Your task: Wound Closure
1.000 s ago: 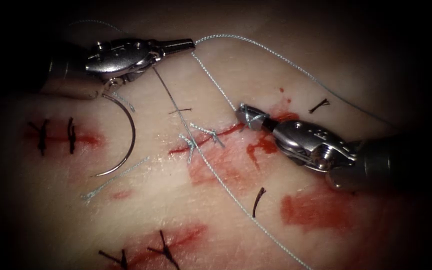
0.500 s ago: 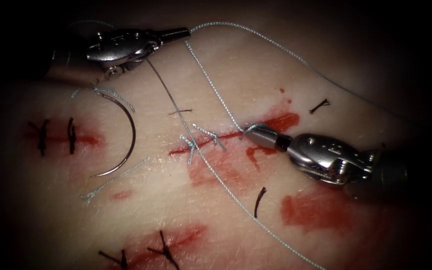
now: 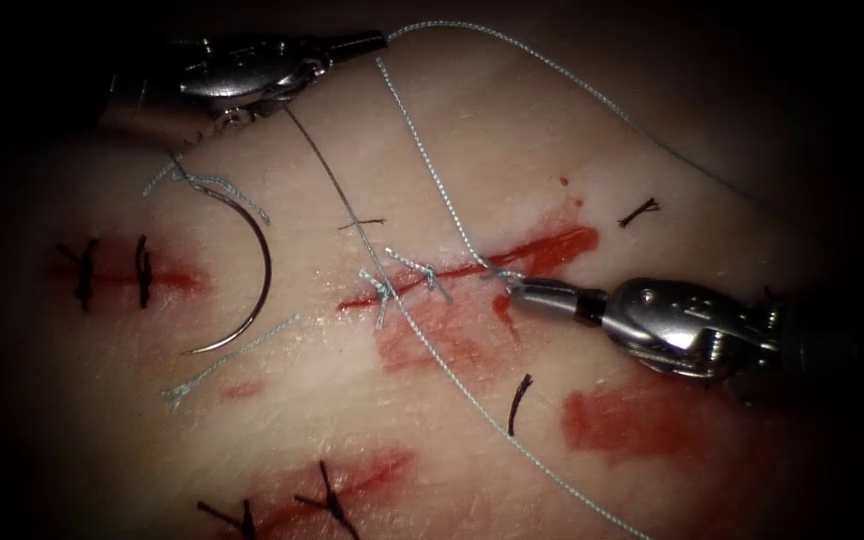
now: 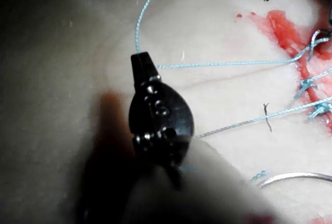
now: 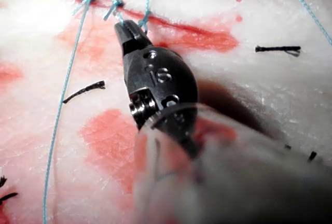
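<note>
Your left tool (image 3: 377, 42) pinches the thread (image 3: 422, 150); right tool (image 3: 514, 287) clamps it at the cut (image 3: 542, 248). Needle (image 3: 252, 270) lies loose on tissue (image 3: 512, 140), below your left tool. Over-tensioning risks snapping thread or tearing the edge.

My left gripper (image 3: 377, 42) sits behind and left of the cut (image 3: 472, 265), pinching the thread (image 3: 422, 140). My right gripper (image 3: 514, 289) is at the cut's right part, clamped on thread right at the tissue (image 3: 512, 140). The needle (image 3: 252, 265) lies loose on the tissue, well left of the cut, in neither gripper. Knots (image 3: 407, 275) sit on the cut between needle and right gripper.
</note>
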{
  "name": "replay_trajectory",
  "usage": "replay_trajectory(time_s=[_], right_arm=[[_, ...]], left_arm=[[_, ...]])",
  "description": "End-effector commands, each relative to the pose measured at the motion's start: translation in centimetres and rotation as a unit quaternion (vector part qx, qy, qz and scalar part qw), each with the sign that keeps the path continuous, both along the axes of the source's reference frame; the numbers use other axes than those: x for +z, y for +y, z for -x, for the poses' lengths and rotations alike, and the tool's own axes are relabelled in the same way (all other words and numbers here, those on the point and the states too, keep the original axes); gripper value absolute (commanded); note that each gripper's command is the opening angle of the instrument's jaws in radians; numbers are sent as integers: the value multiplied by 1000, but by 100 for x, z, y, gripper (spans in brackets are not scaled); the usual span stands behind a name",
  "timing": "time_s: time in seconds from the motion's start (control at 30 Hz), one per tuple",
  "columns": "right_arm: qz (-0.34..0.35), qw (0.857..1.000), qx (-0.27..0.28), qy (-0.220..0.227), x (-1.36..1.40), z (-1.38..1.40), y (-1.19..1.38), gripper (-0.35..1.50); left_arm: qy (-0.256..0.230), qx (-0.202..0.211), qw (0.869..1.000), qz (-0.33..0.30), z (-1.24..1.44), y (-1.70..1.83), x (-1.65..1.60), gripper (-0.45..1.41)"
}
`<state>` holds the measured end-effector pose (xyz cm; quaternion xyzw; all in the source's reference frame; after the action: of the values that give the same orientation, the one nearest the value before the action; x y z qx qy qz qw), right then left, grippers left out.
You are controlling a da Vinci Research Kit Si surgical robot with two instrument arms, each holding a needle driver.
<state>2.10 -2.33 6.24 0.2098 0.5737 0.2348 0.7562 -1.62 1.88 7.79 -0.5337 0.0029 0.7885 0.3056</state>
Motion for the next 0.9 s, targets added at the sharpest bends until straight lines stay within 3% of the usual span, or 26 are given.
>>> replay_trajectory(time_s=[0.03,0.37,0.73,0.9], right_arm=[[0,1000,2,0,3,-10,-7,-35],[-39,999,-4,-23,22,-15,-31,-35],[-106,993,-2,-54,17,-1,-40,-35],[-123,990,-5,-72,16,7,-42,-35]], left_arm=[[3,-5,1000,-2,6,3,8,-45],[65,-26,997,32,1,31,37,-45],[100,-36,993,49,-7,56,56,-45],[142,-28,987,66,-9,57,61,-45]])
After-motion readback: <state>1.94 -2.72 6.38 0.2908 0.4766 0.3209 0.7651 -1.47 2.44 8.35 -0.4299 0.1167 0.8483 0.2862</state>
